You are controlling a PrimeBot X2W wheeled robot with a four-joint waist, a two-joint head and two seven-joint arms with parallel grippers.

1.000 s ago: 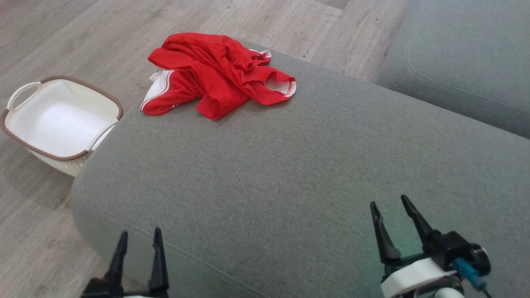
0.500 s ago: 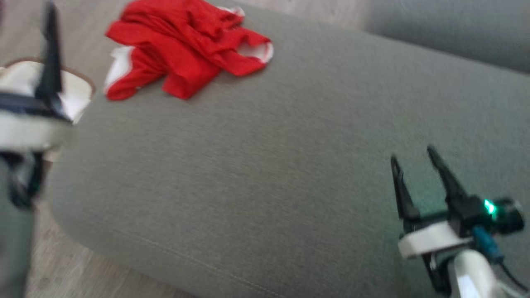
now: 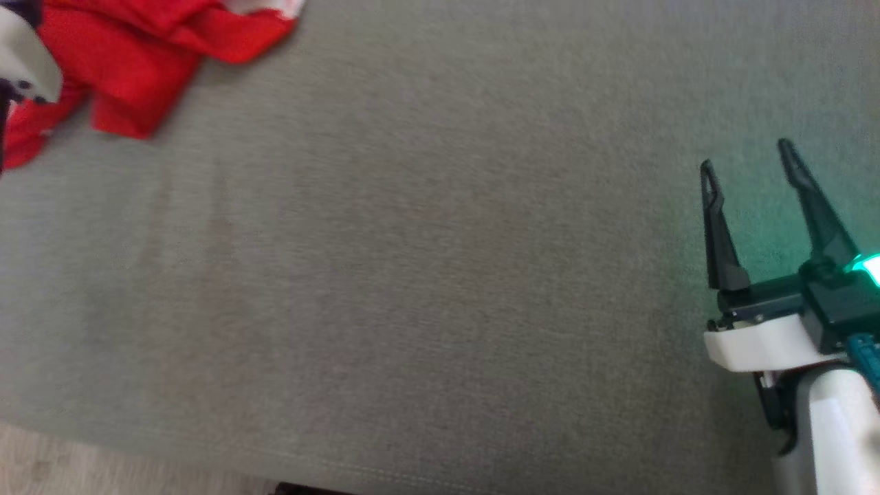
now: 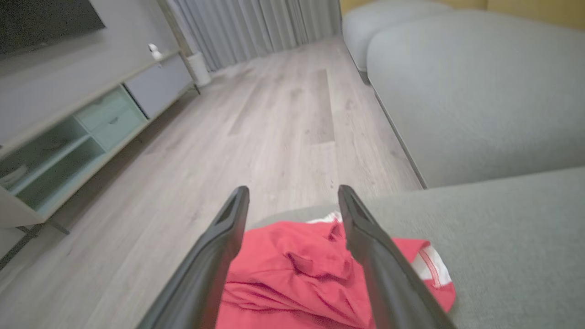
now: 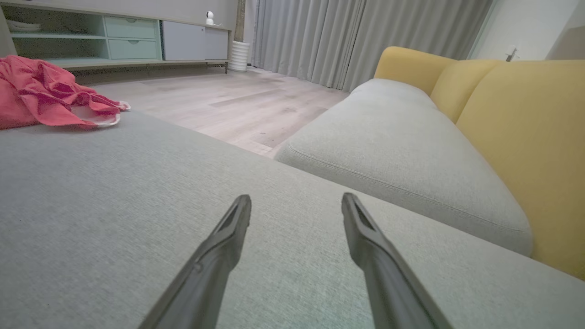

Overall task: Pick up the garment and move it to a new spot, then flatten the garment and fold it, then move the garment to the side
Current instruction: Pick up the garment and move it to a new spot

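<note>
**On a grey cushion, the red garment awaits its first lift**

A broad grey cushion [image 3: 426,275] carries the scene, in a living room with a pale wood floor [image 4: 283,114], drawn curtains [image 5: 320,41] and a yellow sofa [image 5: 525,119]. The red garment [image 3: 130,62], trimmed in white, lies crumpled at the cushion's far left corner, close to the edge above the floor.

Nothing of the task looks done. The cloth is not lifted, spread or folded, so every step from the pickup to the final move aside is judged to lie ahead. The step in hand appears to be the reach for the pickup.

The left gripper [image 4: 293,189] hangs over the heap, its two dark fingers spread wide and pointing out past it towards the floor. No cloth is caught between them, and whether they touch the fabric cannot be told.

The right gripper [image 3: 746,155] hovers low over bare cushion on the right, well apart from the garment. Its jaws are likewise wide and empty, with the fingers lying nearly level with the surface and aimed towards a second grey cushion [image 5: 402,160].
</note>
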